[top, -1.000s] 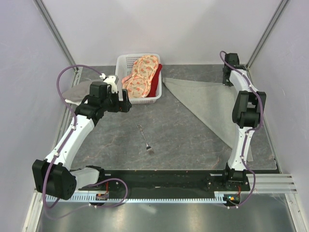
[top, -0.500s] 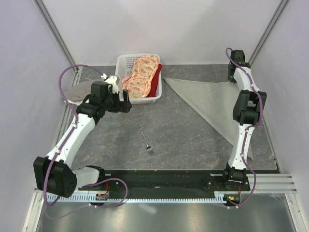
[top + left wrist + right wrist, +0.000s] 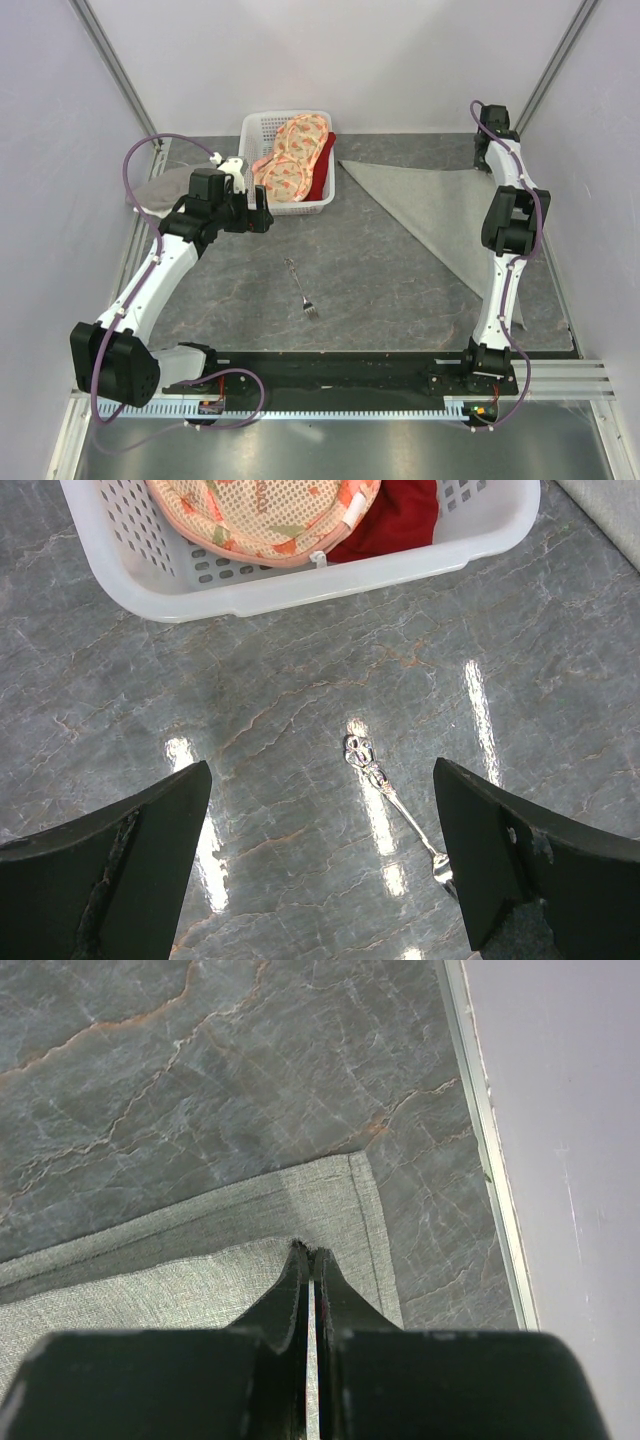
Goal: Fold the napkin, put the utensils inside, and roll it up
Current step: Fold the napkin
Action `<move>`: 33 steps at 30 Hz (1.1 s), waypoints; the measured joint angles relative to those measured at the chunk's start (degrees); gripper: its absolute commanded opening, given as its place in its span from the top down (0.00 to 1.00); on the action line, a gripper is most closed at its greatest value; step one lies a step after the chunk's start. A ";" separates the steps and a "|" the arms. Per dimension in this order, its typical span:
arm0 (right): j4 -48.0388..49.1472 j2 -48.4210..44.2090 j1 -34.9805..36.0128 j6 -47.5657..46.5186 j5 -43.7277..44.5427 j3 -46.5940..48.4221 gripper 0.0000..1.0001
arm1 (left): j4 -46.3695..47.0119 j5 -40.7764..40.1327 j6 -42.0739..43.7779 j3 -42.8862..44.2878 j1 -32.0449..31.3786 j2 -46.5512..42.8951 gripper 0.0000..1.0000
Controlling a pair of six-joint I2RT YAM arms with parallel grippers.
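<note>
The left gripper hangs with its jaws spread wide and empty. The slim silver metal fork lies on the grey marbled tabletop below their gap, and a white perforated plastic basket sits beyond the tips. The right gripper has its jaws pressed tight, pinching the upper layer's corner of the large plain grey-green thin cloth napkin, which spreads beneath and left of them, its lower hemmed corner just ahead of the tips.

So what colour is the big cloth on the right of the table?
Plain grey-green, no pattern; the napkin shows best from the top camera.
</note>
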 measured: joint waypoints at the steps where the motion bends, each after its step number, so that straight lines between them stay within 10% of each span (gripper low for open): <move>1: 0.00 0.22 -0.09 0.00 0.02 0.35 1.00 | 0.00 0.00 0.00 0.00 0.00 0.00 0.00; 33: 0.31 3.06 -1.62 -1.46 2.27 3.15 1.00 | 0.00 0.00 0.50 0.00 0.00 1.03 0.00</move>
